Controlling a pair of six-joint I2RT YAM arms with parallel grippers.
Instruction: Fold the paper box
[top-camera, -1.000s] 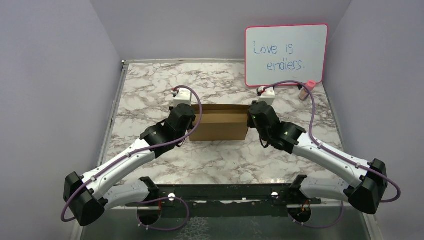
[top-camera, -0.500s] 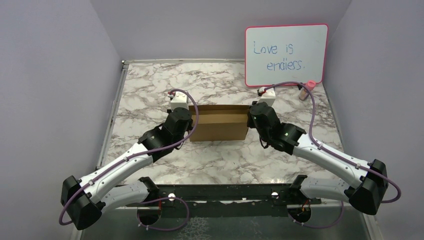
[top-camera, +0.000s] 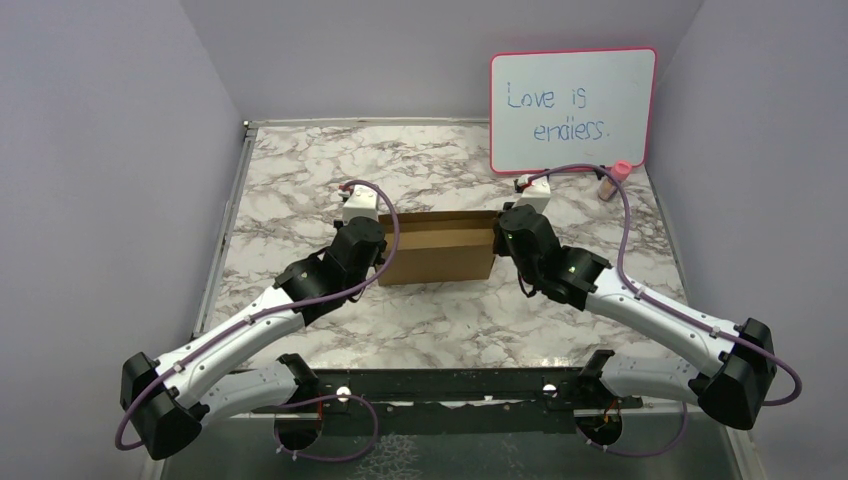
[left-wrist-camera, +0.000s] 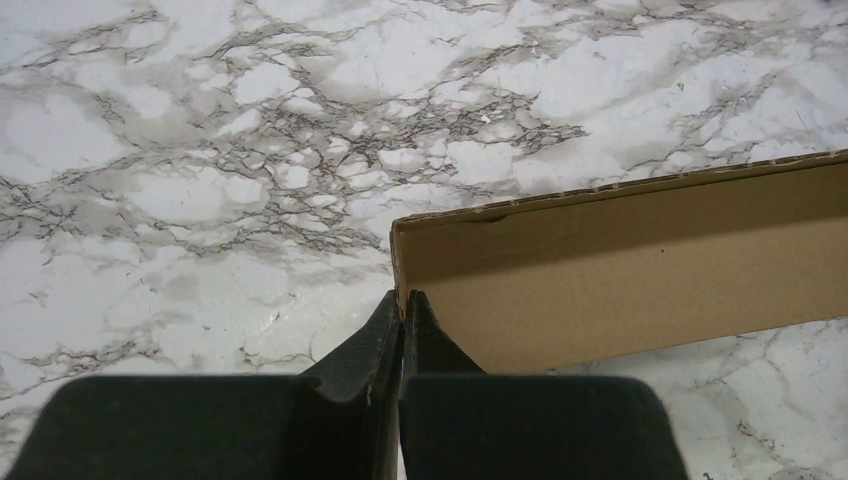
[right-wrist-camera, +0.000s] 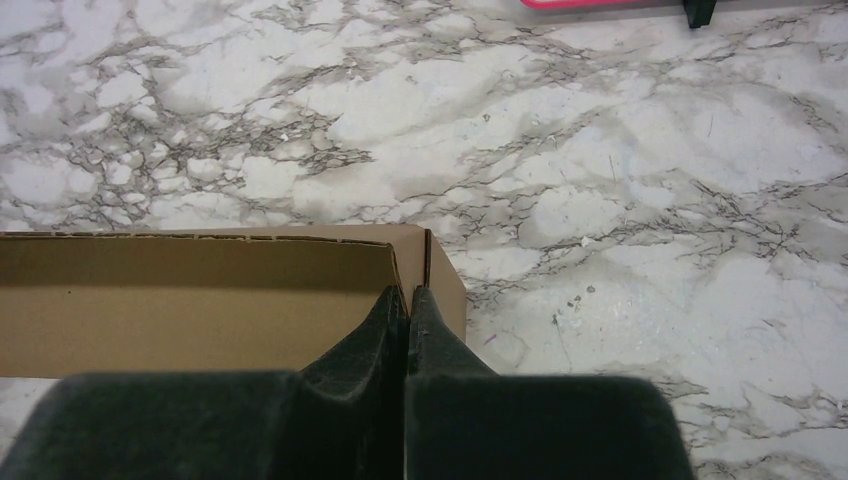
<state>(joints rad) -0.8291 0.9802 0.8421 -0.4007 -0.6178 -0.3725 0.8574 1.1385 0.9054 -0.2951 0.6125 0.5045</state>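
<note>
The paper box (top-camera: 440, 248) is plain brown cardboard, standing as a shallow open box in the middle of the marble table. My left gripper (top-camera: 372, 232) is shut on the box's left end wall; the wrist view shows its black fingers (left-wrist-camera: 402, 298) pinching the wall edge of the box (left-wrist-camera: 640, 270). My right gripper (top-camera: 503, 232) is shut on the right end wall; its fingers (right-wrist-camera: 410, 293) clamp the wall of the box (right-wrist-camera: 190, 305) near the corner. The box floor is hidden behind the near wall in the top view.
A pink-framed whiteboard (top-camera: 573, 110) reading "Love is endless." leans on the back wall at the right. A small pink-capped bottle (top-camera: 612, 180) stands beside it. Purple walls close in both sides. Bare marble (top-camera: 300, 170) lies behind and in front of the box.
The left arm has shifted a little toward me along the box's left end. The right arm and the box have barely moved.
</note>
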